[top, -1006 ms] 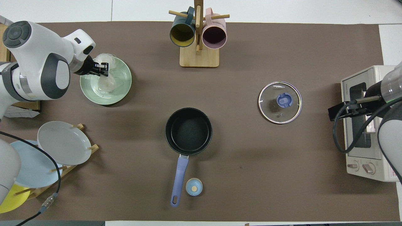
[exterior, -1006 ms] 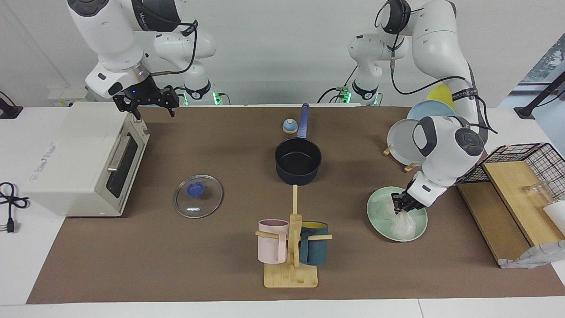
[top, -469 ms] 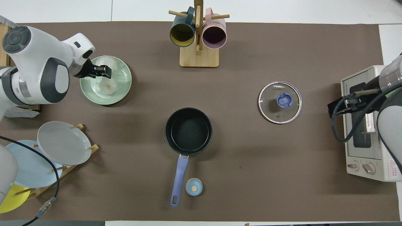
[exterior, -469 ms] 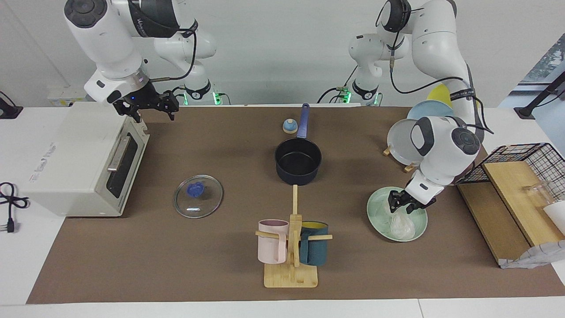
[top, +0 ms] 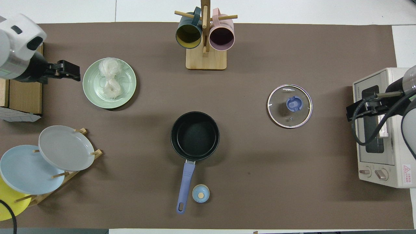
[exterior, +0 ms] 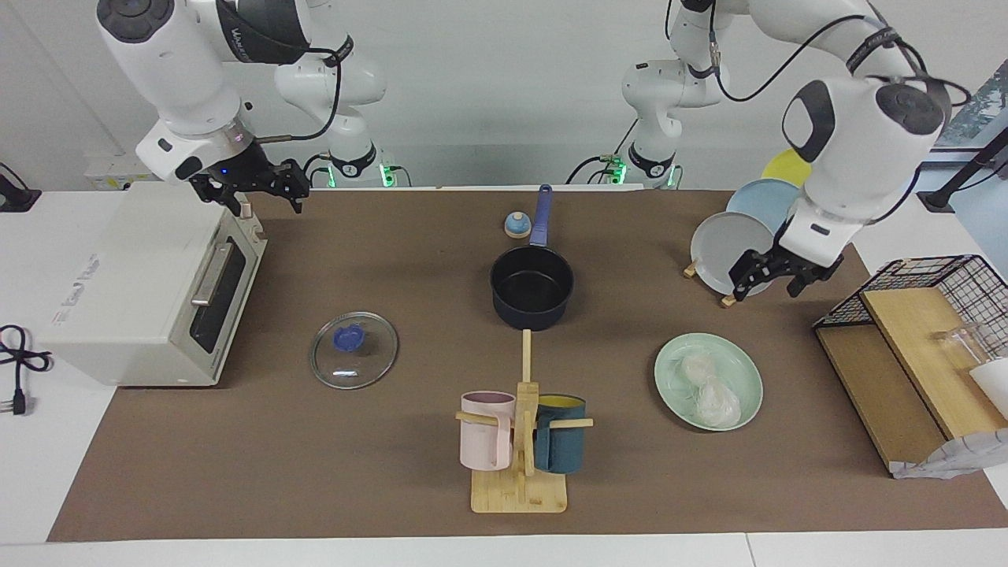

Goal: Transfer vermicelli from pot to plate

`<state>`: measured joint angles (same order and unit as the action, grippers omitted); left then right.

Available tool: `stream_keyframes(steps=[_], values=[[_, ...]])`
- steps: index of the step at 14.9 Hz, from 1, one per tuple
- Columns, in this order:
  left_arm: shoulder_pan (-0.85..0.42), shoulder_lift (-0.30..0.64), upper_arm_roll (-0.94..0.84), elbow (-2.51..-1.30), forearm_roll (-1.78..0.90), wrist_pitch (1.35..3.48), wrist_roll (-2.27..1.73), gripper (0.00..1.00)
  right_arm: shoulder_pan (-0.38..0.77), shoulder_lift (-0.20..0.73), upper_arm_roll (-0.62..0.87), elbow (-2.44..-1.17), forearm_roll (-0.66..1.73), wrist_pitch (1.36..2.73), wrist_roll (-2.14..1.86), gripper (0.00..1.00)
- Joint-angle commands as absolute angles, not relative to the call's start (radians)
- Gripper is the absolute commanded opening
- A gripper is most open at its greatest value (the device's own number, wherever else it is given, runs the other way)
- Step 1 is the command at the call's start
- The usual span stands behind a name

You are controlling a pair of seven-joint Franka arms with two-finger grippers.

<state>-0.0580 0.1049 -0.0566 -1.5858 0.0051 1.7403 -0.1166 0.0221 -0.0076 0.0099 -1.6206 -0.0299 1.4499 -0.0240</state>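
The vermicelli (exterior: 709, 398) lies in its clear bag on the mint-green plate (exterior: 744, 370), toward the left arm's end of the table. It also shows on the plate (top: 128, 79) in the overhead view (top: 109, 78). The dark pot (exterior: 531, 287) stands mid-table with nothing in it, its blue handle pointing toward the robots; it also shows in the overhead view (top: 195, 136). My left gripper (exterior: 776, 276) (top: 70, 70) is open and empty, raised over the mat beside the plate. My right gripper (exterior: 248, 193) is open and empty, waiting over the toaster oven's corner (top: 352, 112).
A glass lid (exterior: 354, 349) lies between the pot and the toaster oven (exterior: 134, 283). A wooden mug rack (exterior: 521, 441) stands farther from the robots than the pot. A plate rack (exterior: 717, 252), a wire basket and wooden boards (exterior: 906, 339) sit at the left arm's end.
My left gripper has let go of the vermicelli bag, risen off the plate and drawn back toward the left arm's end. The bag stays on the plate. The right gripper shifted slightly.
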Motion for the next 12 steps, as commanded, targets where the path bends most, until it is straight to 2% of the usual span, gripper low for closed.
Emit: stream_keyframes(steps=[1, 7, 12], values=[[-0.061, -0.006, -0.058, -1.627, 0.035, 1.642, -0.140, 1.00, 0.002, -0.011, 0.026, -1.615, -0.020, 1.442, -0.022, 1.00], [-0.054, -0.095, -0.061, -1.750, 0.025, 1.608, -0.132, 1.00, -0.002, -0.020, 0.020, -1.606, -0.018, 1.445, -0.020, 1.00], [-0.054, -0.055, -0.063, -1.655, -0.029, 1.566, -0.138, 1.00, -0.003, -0.028, 0.021, -1.617, -0.018, 1.445, -0.021, 1.00]])
